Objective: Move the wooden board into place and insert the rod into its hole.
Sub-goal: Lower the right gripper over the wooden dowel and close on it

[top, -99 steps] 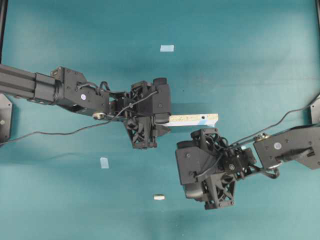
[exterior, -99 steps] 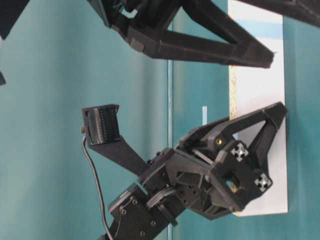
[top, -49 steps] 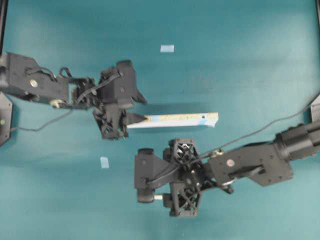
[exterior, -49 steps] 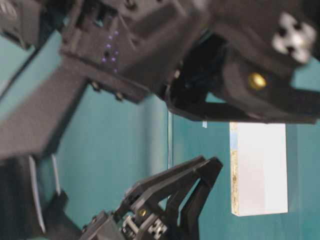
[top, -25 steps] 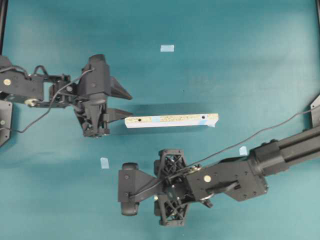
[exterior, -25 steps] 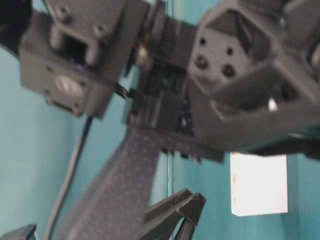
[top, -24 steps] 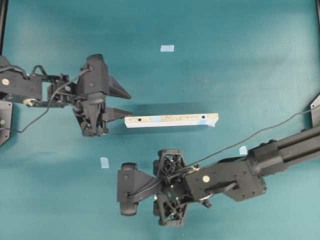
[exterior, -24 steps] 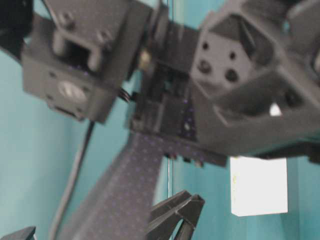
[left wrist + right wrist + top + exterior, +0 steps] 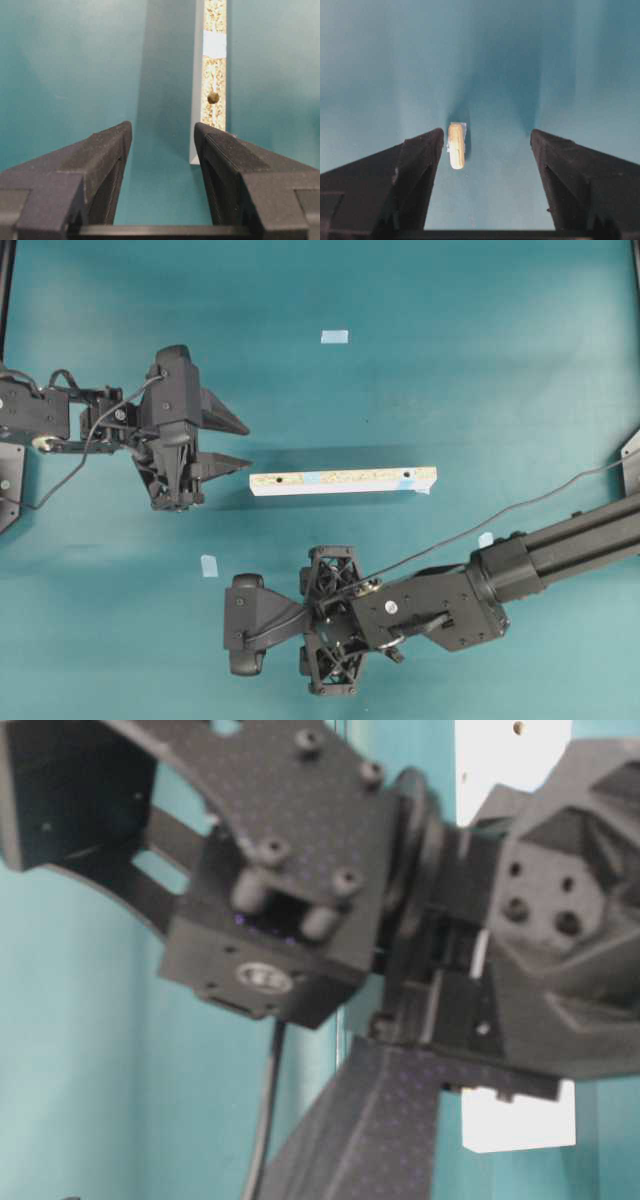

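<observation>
Blocking most of the table-level view with blurred black arm parts; hiding the rod [image 9: 456, 145] from overhead beneath the right gripper [image 9: 486, 142], jaws spreading wide around it, untouched. Hovering left of the single wooden board [image 9: 343, 481] with the left gripper [image 9: 238, 445], jaws parted, holding nothing. Standing on its long edge mid-table, both holes showing. Three tape squares [image 9: 334, 337] dotting the table [image 9: 480, 360].

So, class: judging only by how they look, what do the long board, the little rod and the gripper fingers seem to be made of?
The wooden board: probably particleboard, given its speckled tan face with a smooth pale side and a dark drilled hole. The rod: likely plain unfinished wood, cream and matte with faint lengthwise streaks. The left gripper's fingers: apparently matte black plastic with a grainy, rough surface, possibly printed.
</observation>
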